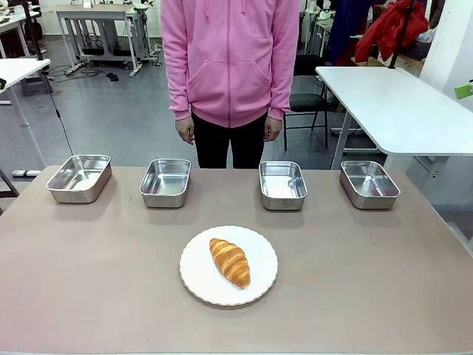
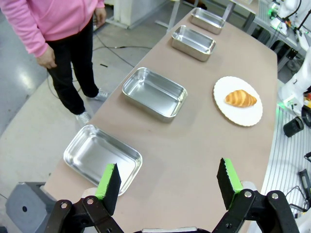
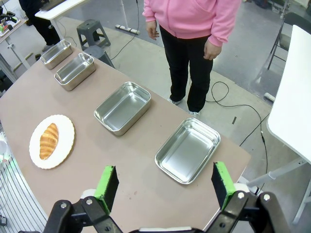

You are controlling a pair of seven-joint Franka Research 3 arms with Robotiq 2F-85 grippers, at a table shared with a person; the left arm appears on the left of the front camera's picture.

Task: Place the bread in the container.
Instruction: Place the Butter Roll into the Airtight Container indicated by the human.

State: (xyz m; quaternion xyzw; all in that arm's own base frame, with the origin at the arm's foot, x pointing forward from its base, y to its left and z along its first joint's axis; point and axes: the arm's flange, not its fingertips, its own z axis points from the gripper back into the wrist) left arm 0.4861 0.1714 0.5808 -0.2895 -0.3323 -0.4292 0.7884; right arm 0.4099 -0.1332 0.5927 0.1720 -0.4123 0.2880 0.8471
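Two pincers, my left pincer (image 2: 167, 167) and my right pincer (image 3: 164, 170), hang spread wide and grip nothing above a matte brown tabletop (image 1: 89, 281) in a workshop with a grey floor (image 1: 111, 118). Four shiny rectangular stainless-steel trays (image 1: 79, 177) (image 1: 165, 182) (image 1: 282, 184) (image 1: 369, 183) line the far edge, each showing bare metal inside. Nearer me, a golden-brown ridged croissant (image 1: 230, 262) lies on a round white plate (image 1: 199, 285); a person in a pink hooded top (image 1: 230, 59) stands beyond the table.
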